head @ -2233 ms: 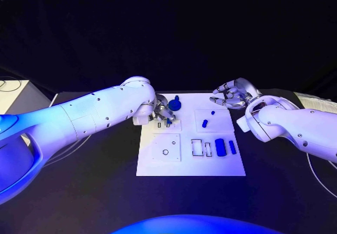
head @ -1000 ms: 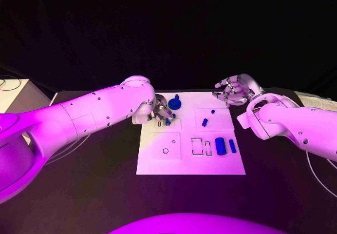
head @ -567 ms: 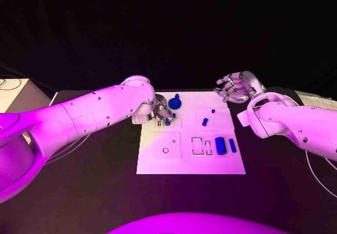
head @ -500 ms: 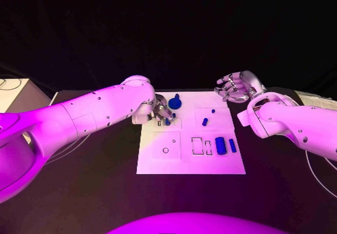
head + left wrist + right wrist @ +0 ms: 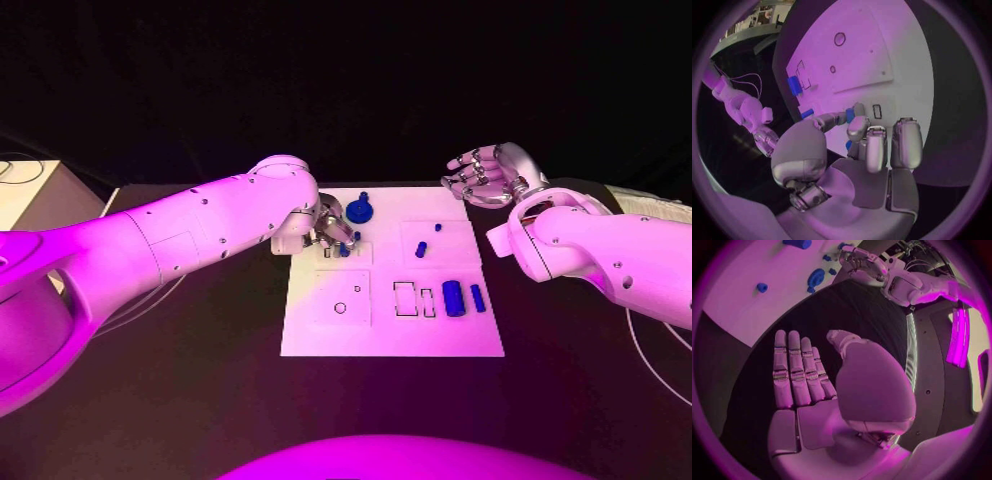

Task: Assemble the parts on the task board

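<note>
The white task board [image 5: 389, 335] lies mid-table. My left hand [image 5: 332, 228] hovers at its far left corner and pinches a small blue part [image 5: 849, 116] between thumb and finger, just above a small rectangular slot [image 5: 877, 111]. My right hand [image 5: 490, 176] is raised off the board's far right corner, with fingers straight [image 5: 795, 370] and nothing in it. On the board lie a round blue part [image 5: 358, 210], two small pegs [image 5: 436, 228] [image 5: 420, 250], a blue cylinder [image 5: 453, 298] and a thin blue bar [image 5: 477, 298].
Two empty rectangular slots [image 5: 405, 295] lie beside the cylinder, and round holes [image 5: 340, 308] mark the left panel. A pale box [image 5: 29, 195] stands at the table's far left, and papers [image 5: 649, 205] lie at the far right edge.
My right hand has sunk and shifted a little near the board's far right corner, turning as it went. The left hand has stayed in place with its part.
</note>
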### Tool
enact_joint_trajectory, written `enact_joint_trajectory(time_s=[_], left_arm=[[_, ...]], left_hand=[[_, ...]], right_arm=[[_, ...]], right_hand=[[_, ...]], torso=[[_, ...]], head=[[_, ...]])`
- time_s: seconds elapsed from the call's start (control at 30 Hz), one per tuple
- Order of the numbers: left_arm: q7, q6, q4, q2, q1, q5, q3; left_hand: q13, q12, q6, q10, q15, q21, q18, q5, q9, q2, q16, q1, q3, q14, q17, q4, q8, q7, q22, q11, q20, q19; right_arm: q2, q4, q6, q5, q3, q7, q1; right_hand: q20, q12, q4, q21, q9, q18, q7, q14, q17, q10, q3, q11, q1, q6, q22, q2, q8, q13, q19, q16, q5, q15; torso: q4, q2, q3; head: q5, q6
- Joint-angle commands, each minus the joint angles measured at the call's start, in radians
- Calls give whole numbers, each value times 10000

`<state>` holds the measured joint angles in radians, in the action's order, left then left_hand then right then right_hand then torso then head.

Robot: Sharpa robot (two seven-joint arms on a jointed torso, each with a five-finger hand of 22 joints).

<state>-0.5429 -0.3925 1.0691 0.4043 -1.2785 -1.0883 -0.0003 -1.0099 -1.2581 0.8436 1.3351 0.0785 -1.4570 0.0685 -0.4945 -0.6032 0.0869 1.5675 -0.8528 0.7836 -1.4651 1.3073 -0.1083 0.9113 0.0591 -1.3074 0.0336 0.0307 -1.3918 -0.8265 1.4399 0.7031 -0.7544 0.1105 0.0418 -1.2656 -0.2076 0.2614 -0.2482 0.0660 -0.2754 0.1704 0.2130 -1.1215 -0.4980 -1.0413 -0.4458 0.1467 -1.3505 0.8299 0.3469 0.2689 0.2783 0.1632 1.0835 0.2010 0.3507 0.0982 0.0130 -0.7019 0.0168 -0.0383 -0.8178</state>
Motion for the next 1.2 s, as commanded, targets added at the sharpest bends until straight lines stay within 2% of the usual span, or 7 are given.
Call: enact_joint_trajectory(time_s=[0.03,0.6,0.97,1.2], left_arm=[[5,-172,-3,-15,27,-20,-23],[4,-190,-4,61,36,-62,-58],[2,-92,-57,-13,49,-75,-70],[4,-1,-152,-128,105,-38,-97]], left_hand=[[-4,-60,204,79,62,-26,-85,-56,8,-109,33,-10,2489,-1057,2635,2561,-64,-178,-370,-10,-45,-48],[-7,-60,209,84,63,-21,-83,-69,0,-117,33,-3,2480,-1057,2635,2568,-70,-180,-360,-8,-47,-40],[1,-55,216,86,63,-15,-80,-70,-11,-123,33,12,2459,-1057,2635,2569,-77,-179,-350,-8,-48,-31],[-243,-187,296,253,66,4,-89,58,-119,-233,33,183,1979,-1057,2635,2322,-124,-216,-364,9,-31,-40]], right_arm=[[0,0,-39,235,-2,355,4],[-26,23,-21,276,-2,392,4],[-26,31,-34,279,-2,389,4],[-32,48,-73,279,-2,375,4]], right_hand=[[7,-49,64,-32,13,128,122,57,67,-20,13,83,40,-76,-106,-52,-28,-87,-98,-76,47,14],[-25,-76,97,-30,27,128,143,67,196,-8,41,106,53,-111,-314,-53,-32,-249,-145,-212,57,44],[-42,-85,112,-32,34,128,154,83,261,1,60,119,59,-125,-419,-56,-31,-326,-179,-283,67,61],[-56,-94,133,-30,41,129,164,92,313,15,67,129,50,-145,-507,-63,-34,-391,-203,-337,112,74]], torso=[[-5,-8,0],[-1,2,2],[-3,-13,-3],[-8,-15,1]], head=[[18,-17],[33,-49],[27,-20],[53,-43]])
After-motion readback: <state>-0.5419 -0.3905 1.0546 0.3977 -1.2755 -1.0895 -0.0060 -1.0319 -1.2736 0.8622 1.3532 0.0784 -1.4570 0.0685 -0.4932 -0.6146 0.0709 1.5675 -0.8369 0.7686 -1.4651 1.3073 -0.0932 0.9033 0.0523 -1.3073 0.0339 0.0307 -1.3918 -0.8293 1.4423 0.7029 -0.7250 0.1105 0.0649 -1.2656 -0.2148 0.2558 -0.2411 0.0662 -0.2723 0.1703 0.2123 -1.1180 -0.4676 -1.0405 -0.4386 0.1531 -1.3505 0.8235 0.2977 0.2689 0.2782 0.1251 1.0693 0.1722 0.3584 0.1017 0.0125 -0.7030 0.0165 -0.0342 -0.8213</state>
